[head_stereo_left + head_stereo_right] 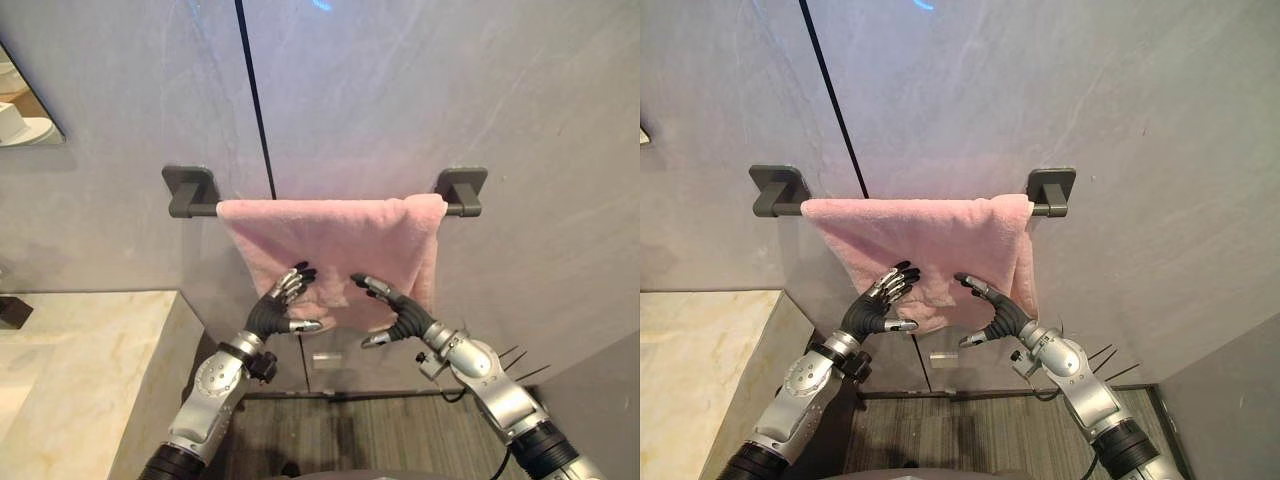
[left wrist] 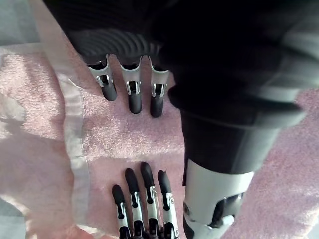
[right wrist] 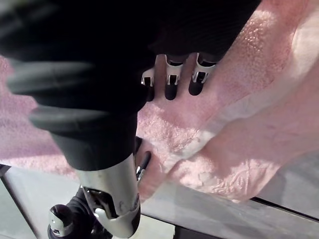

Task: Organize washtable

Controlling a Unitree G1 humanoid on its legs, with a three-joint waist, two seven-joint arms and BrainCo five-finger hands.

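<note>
A pink towel [image 1: 330, 245] hangs folded over a dark grey bar [image 1: 462, 205] on the grey wall, bunched toward the bar's right end. My left hand [image 1: 272, 315] is raised in front of the towel's lower left part, open, fingertips [image 2: 130, 94] against the cloth. My right hand [image 1: 402, 320] is open in front of the lower right edge, fingers [image 3: 170, 82] curved toward the left hand and thumb below the hem. The two hands face each other a short gap apart. Neither one grips the towel.
A pale marble counter [image 1: 80, 370] runs along the left, its corner close to my left forearm. A mirror's edge [image 1: 25, 110] shows at the upper left. A dark seam [image 1: 255, 100] runs down the wall. Dark plank floor [image 1: 350, 430] lies below.
</note>
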